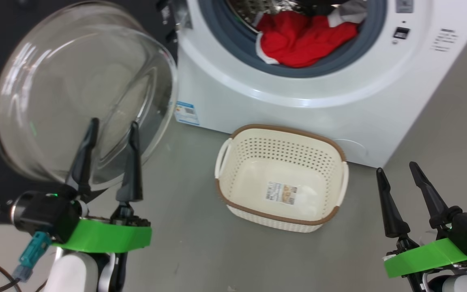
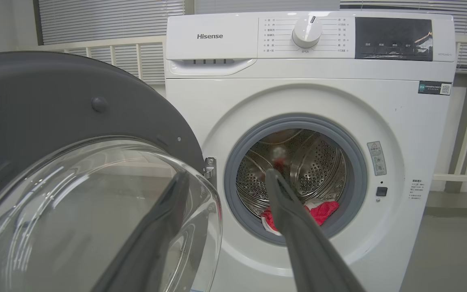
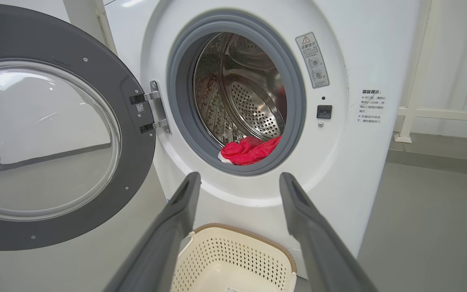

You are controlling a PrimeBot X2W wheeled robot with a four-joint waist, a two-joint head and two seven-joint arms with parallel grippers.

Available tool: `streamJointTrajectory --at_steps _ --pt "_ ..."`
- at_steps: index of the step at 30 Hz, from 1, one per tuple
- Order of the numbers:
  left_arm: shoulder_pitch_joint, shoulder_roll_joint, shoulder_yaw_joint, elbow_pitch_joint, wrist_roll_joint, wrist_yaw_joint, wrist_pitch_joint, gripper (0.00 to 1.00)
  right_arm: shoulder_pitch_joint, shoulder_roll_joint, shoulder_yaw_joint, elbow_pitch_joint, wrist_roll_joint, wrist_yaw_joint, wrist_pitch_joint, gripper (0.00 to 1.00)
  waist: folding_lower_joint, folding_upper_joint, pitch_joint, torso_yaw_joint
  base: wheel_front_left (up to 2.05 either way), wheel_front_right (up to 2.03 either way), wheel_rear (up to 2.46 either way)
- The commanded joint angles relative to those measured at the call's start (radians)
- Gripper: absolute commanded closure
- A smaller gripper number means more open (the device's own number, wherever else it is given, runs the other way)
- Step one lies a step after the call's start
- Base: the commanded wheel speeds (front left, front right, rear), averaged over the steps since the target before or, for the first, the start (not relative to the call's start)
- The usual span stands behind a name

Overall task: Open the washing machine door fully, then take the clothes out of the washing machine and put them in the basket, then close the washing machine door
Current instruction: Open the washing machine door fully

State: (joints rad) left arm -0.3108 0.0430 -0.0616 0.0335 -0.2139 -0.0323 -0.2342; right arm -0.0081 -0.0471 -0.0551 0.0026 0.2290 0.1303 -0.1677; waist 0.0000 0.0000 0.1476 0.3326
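Washing machine door point(image 1: 55, 81) swung wide open at left, glass bowl bulging toward camera. Left gripper point(image 1: 114, 121) fingers spread, gripping nothing, just in front of glass bowl. Right gripper point(image 1: 396, 167) fingers spread, empty, right of basket point(image 1: 258, 154). Red clothes point(image 1: 302, 38) in drum mouth of washing machine point(image 1: 298, 101), lying over grey gasket. Basket on floor just in front of machine, paper label on its bottom.

Bare lab-like test room: washing machine point(image 2: 306, 93) on grey floor point(image 1: 201, 243), white railing point(image 2: 95, 41), window blinds point(image 2: 108, 18) behind
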Motion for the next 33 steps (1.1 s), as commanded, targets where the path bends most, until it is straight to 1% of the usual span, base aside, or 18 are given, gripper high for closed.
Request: streamJointTrajectory --at_steps 1,5,12,15,19,27,30,33 --pt "-0.001 0.017 0.023 -0.033 -0.012 -0.014 0.004 0.00 -0.035 -0.003 0.017 -0.018 0.009 0.000 -0.014 0.00 0.0000 0.0000 -0.012 -0.037 0.00 0.00 0.00" --pt "0.021 0.021 -0.001 -0.027 -0.038 -0.038 0.021 0.00 -0.037 -0.003 0.002 0.000 0.003 0.000 -0.030 0.00 0.0000 0.0000 -0.021 -0.085 0.00 0.00 0.00" --pt "0.062 0.020 -0.012 -0.004 -0.064 -0.041 0.037 0.00 -0.023 -0.003 -0.040 0.012 -0.003 0.000 -0.050 0.00 0.0000 0.0000 -0.044 -0.159 0.00 0.00 0.00" --pt "0.077 0.028 -0.020 -0.001 -0.072 -0.049 0.036 0.00 -0.015 -0.003 -0.053 0.012 -0.020 0.000 -0.054 0.00 0.0000 0.0000 -0.053 -0.186 0.00 0.00 0.00" --pt "0.105 0.039 -0.015 0.000 -0.090 -0.056 0.029 0.00 -0.004 -0.003 -0.069 0.008 -0.015 0.000 -0.061 0.00 0.0000 0.0000 -0.064 -0.224 0.00 0.00 0.00" --pt "0.176 0.065 0.008 0.016 -0.080 -0.030 0.019 0.00 0.037 -0.003 -0.097 0.008 -0.011 0.000 -0.075 0.00 0.0000 0.0000 -0.098 -0.301 0.00 0.00 0.00" --pt "0.222 0.072 0.019 0.019 -0.089 -0.021 0.023 0.00 0.059 -0.003 -0.092 0.004 0.009 0.000 -0.082 0.00 0.0000 0.0000 -0.116 -0.342 0.00 0.00 0.00" --pt "0.254 0.080 0.033 0.019 -0.094 -0.012 0.022 0.00 0.078 -0.003 -0.084 -0.006 0.002 0.000 -0.085 0.00 0.0000 0.0000 -0.128 -0.365 0.00 0.00 0.00"
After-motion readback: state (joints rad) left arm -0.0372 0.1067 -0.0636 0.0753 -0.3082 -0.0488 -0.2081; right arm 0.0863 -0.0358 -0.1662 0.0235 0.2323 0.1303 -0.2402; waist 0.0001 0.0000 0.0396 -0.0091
